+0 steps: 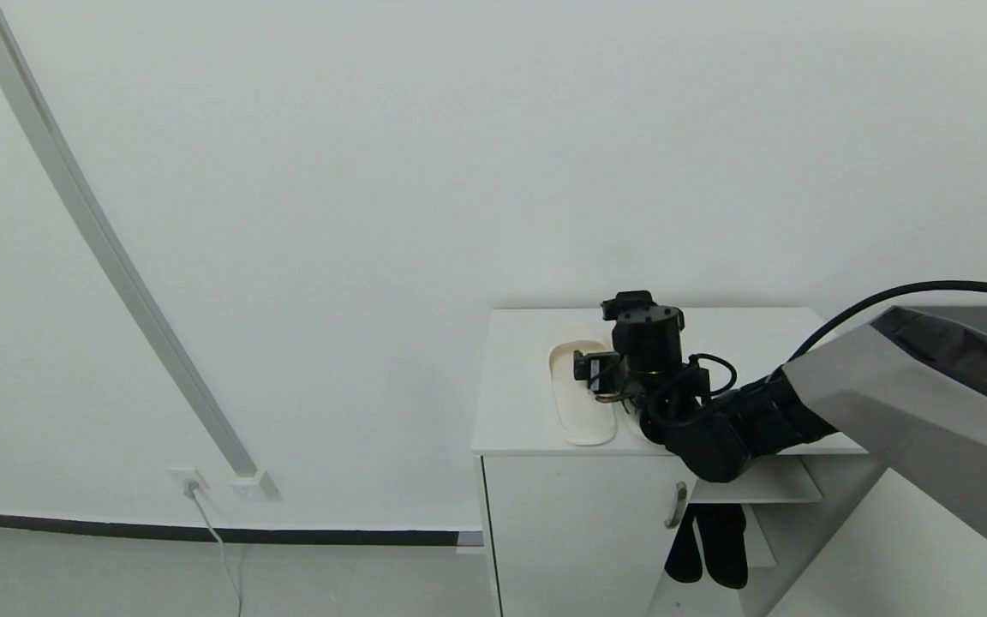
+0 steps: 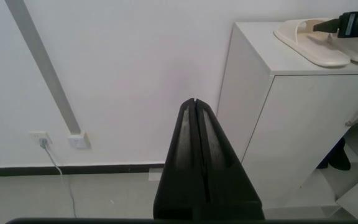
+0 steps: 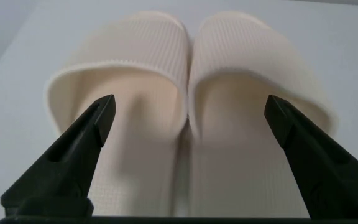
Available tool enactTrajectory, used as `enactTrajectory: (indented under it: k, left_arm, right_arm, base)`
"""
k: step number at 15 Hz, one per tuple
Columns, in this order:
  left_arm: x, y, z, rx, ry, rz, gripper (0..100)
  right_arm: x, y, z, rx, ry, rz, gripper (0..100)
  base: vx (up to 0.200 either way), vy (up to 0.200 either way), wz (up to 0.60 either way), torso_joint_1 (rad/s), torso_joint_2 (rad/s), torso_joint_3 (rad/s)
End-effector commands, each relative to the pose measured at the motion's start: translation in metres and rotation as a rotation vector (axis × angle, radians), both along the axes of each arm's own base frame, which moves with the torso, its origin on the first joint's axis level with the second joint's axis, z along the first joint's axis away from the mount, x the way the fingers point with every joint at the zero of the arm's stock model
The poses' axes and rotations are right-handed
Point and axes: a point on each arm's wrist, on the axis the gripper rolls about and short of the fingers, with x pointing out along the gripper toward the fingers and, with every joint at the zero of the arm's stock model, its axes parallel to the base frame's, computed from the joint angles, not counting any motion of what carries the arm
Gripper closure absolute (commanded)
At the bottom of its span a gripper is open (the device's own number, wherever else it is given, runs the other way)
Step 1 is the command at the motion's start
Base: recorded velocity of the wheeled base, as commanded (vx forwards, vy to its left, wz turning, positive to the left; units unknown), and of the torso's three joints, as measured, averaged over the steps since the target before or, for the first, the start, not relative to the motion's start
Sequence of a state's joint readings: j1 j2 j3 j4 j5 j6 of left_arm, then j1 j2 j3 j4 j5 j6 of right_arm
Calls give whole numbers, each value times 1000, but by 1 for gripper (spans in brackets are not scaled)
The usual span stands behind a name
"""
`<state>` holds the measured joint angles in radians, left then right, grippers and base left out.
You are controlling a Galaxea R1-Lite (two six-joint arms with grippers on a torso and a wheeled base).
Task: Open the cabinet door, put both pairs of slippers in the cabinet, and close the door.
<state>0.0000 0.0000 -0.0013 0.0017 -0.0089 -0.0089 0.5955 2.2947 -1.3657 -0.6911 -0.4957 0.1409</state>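
Hidden: in the head view the right arm covers one of the cream slippers (image 1: 581,403). The other lies in plain sight at 9 o'clock of the wrist.
Location: the cream slippers rest on the top of the cabinet (image 1: 528,403), which sits at 5 o'clock in the head view.
Cut off: the black slippers (image 1: 708,544) stand in the open compartment under the shelf (image 1: 759,484). The closed door leaf with the handle (image 1: 676,506) hides them in part.
Right gripper (image 3: 189,104): fingers spread wide with one tip on each side of the pair. Contact with the slippers cannot be told.
Left gripper (image 2: 195,109): fingers pressed together and holding nothing, well apart from the cabinet on its 9 o'clock side.
View difference: the right wrist view shows both cream slippers side by side and touching. The left wrist view shows the cabinet's side panel and the wall socket (image 2: 40,136).
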Motion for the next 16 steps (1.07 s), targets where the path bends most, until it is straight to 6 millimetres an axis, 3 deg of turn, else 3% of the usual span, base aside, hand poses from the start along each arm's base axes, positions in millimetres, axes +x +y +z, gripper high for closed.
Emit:
enactTrajectory:
  k: [1, 7, 8, 16]
  left_arm:
    - [0, 0, 0, 0, 0, 0, 100]
    - [0, 0, 0, 0, 0, 0, 100]
    - [0, 0, 0, 0, 0, 0, 100]
    - [0, 0, 0, -2, 0, 1, 100]
  right_arm:
    - [9, 1, -5, 3, -4, -9, 0]
    - [16, 4, -9, 1, 1, -6, 0]
    - [16, 4, -10, -1, 4, -6, 100]
    - [16, 4, -7, 5, 3, -3, 100]
  base:
    - [0, 0, 0, 0, 0, 0]
    - [0, 0, 0, 0, 0, 0]
    - [0, 0, 0, 0, 0, 0]
    - [0, 0, 0, 0, 0, 0]
